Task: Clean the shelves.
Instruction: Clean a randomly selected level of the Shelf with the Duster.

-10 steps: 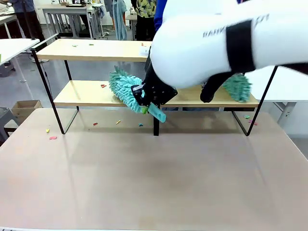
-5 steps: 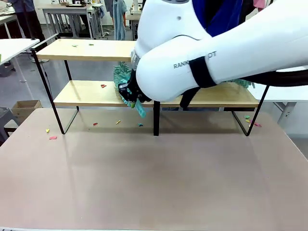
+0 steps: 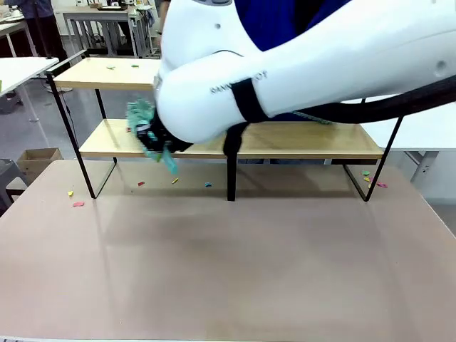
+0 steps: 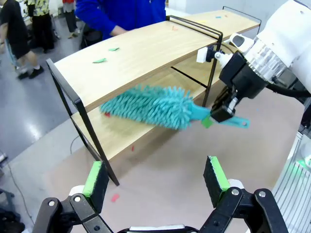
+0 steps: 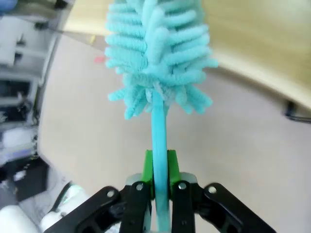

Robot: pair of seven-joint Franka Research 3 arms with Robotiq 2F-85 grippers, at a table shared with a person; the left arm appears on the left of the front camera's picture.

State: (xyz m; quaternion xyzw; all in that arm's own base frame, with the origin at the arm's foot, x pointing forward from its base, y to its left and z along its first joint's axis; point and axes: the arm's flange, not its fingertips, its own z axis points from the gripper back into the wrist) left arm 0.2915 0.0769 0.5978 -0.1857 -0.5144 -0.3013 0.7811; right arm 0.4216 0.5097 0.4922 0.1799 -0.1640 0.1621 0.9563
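The shelves (image 3: 306, 140) stand just beyond the right gripper (image 5: 161, 164) (clamping a duster (image 5: 158, 43)).

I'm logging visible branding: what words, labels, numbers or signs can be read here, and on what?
"ANKA" ... "OT": grey lettering on the right arm, broken by a black strap; blurred, reading uncertain.
Small white tag on the shelves, top board: too small to read.
The teal duster bears no print; nothing else is legible.
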